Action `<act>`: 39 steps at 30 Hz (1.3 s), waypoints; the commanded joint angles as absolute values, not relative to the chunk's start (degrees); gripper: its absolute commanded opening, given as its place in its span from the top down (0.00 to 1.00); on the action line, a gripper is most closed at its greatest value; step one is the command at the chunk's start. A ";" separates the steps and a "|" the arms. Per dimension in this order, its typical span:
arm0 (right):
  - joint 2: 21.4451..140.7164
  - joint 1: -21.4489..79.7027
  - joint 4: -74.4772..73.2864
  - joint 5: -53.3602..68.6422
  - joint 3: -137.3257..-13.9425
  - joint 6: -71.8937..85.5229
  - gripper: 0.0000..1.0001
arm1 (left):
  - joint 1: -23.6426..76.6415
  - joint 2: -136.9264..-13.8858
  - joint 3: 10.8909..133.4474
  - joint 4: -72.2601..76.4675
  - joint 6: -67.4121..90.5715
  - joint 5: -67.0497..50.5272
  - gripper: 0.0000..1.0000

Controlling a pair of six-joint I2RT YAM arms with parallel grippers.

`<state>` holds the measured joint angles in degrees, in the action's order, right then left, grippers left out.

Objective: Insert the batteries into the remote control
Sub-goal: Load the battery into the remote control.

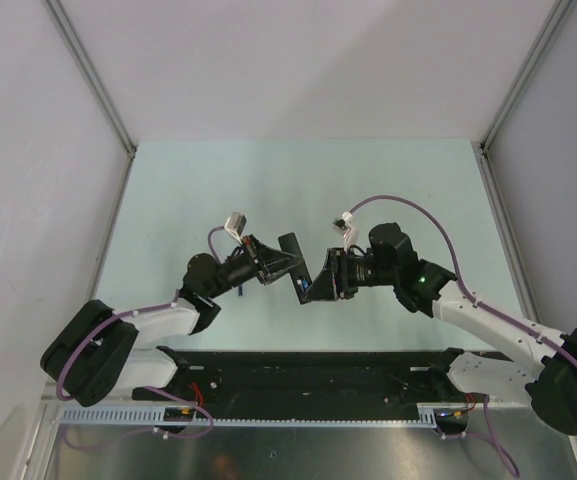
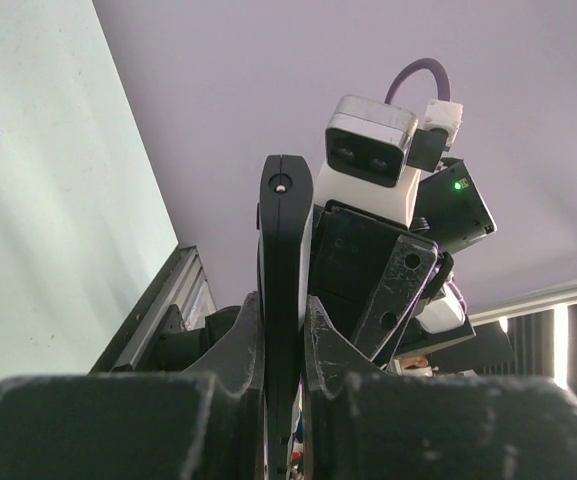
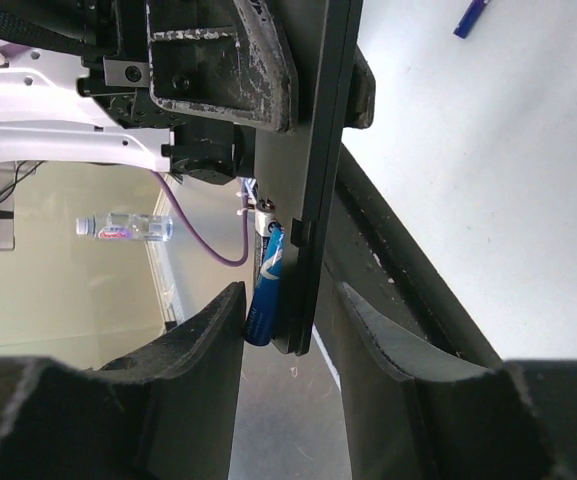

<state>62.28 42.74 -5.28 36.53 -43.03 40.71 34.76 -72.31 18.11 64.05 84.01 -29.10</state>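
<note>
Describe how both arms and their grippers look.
Left arm and right arm: white links, black joints, a purple cable looping along each. Gripper fingers are black, scuffed grey. A green light glows on the right arm.

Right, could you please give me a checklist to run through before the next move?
1. The left hand is clamped on the remote control: ok.
2. The blue battery lies against the remote control, inside the right hand: ok.
3. The battery is seated in its compartment: cannot tell, as the remote is seen edge-on.
4. The right hand is gripping the battery: cannot tell. One finger touches it, and the other shows a gap.
5. Battery polarity is correct: cannot tell.
6. The spare battery is on the table, in view: ok.
</note>
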 commanded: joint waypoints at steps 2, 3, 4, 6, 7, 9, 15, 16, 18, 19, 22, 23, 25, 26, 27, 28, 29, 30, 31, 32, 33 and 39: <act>62.93 42.28 -2.64 35.68 -43.07 41.22 0.58 | 35.77 -70.31 18.19 66.88 85.08 -30.24 1.00; 62.93 42.19 -2.55 35.68 -43.07 41.31 0.59 | 35.86 -70.23 18.19 66.88 85.08 -30.32 1.00; 63.02 42.19 -2.37 35.68 -43.07 41.31 0.61 | 36.03 -70.22 18.19 66.88 85.17 -30.24 1.00; 63.37 42.19 -2.02 35.68 -43.07 41.57 0.62 | 36.04 -70.05 18.19 66.88 85.08 -30.23 1.00; 63.46 42.19 -1.76 35.68 -43.07 41.66 0.63 | 36.12 -69.96 18.11 66.88 85.08 -30.23 1.00; 63.72 42.19 -1.06 35.77 -43.07 42.10 0.65 | 36.30 -69.87 18.11 66.88 85.17 -30.15 1.00; 64.51 42.10 -0.53 35.68 -43.07 42.89 0.70 | 36.47 -69.52 17.84 66.80 85.17 -29.97 1.00; 64.51 42.10 1.13 35.60 -43.07 42.98 0.71 | 36.56 -69.52 17.75 66.80 85.17 -29.88 1.00; 64.60 42.10 1.49 35.60 -43.07 43.15 0.72 | 36.65 -69.43 17.67 66.80 85.17 -29.97 1.00; 64.69 42.10 1.58 35.51 -43.07 43.33 0.73 | 36.65 -69.35 17.67 66.80 85.17 -29.97 1.00; 64.77 42.01 2.19 35.42 -43.07 43.68 0.75 | 36.83 -69.35 17.58 66.80 85.08 -29.88 1.00; 64.95 42.01 2.37 35.42 -43.07 43.86 0.76 | 36.74 -69.35 17.49 66.80 85.08 -29.88 1.00; 65.13 41.84 2.81 35.42 -43.07 44.03 0.80 | 36.91 -69.35 17.40 66.88 84.99 -29.79 1.00; 65.21 41.84 2.99 35.42 -43.07 44.29 0.81 | 36.83 -69.35 17.32 66.80 84.99 -29.79 1.00; 65.30 41.92 3.08 35.33 -43.07 44.47 0.84 | 36.83 -69.35 17.31 66.80 84.82 -29.79 1.00; 65.48 41.84 3.25 35.68 -43.07 44.65 0.94 | 36.83 -69.26 17.23 66.88 84.73 -29.71 1.00; 65.65 41.75 3.34 35.68 -43.07 44.74 1.00 | 36.83 -69.34 17.14 66.80 84.73 -29.71 1.00; 65.65 41.75 3.17 35.68 -43.07 44.82 1.00 | 36.83 -69.35 17.14 66.80 84.47 -29.62 1.00; 65.65 41.75 2.90 35.68 -43.07 44.74 1.00 | 36.91 -69.35 17.14 66.71 84.38 -29.62 1.00; 65.57 41.75 2.73 35.68 -43.07 44.74 1.00 | 36.91 -69.35 17.05 66.62 84.20 -29.62 1.00; 65.39 41.75 2.64 35.60 -43.07 44.56 1.00 | 36.83 -69.35 17.05 66.53 83.85 -29.53 1.00; 63.90 41.66 1.41 35.86 -43.07 44.38 0.63 | 36.83 -69.87 17.58 64.78 81.66 -29.09 1.00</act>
